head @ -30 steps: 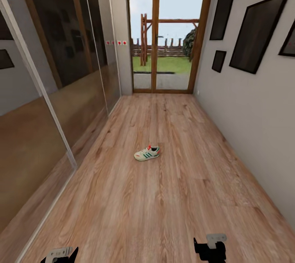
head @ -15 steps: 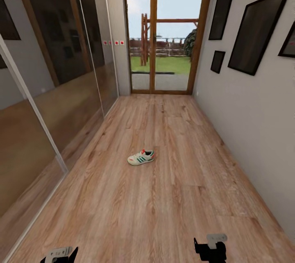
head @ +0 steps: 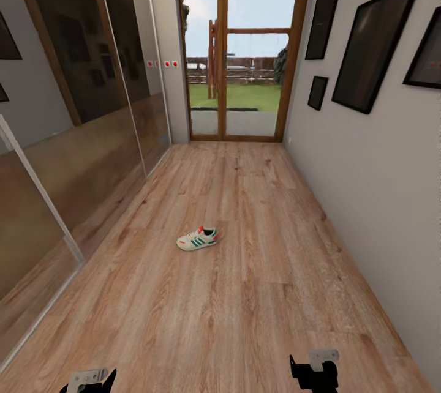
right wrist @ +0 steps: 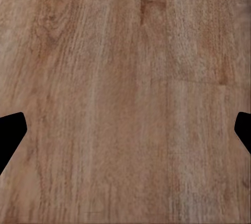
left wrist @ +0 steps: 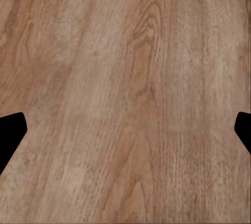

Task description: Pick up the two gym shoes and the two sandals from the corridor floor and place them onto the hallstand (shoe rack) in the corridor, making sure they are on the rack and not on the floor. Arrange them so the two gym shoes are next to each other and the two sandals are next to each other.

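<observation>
I'm looking down the corridor from the head camera, and one gym shoe (head: pixel 197 238) lies alone on the corridor floor (head: pixel 245 295), a little left of the centre line, toe toward the mirrored side, heel patch toward the right. Bare planks run all around it; nothing touches it.

On my left, the mirrored sliding panels (head: pixel 79 136) run the whole length, their bottom rail meeting the floor in a long diagonal edge. On my right, the plain wall (head: pixel 367 209) carries dark picture frames (head: pixel 376 44) up high, so its base is unobstructed. The glass door (head: pixel 242 50) with its wooden frame closes the far end, well beyond the shoe.

Both arms sit low at the near edge of the head view: left pincer (head: pixel 89 382), right pincer (head: pixel 313 371), each well short of the shoe. In the left wrist camera the left pincer (left wrist: pixel 125 130) has its fingertips (left wrist: pixel 10 135) at opposite edges, spread wide over bare planks. The right pincer (right wrist: pixel 125 130) is the same, fingertips (right wrist: pixel 10 132) wide apart, holding nothing.
</observation>
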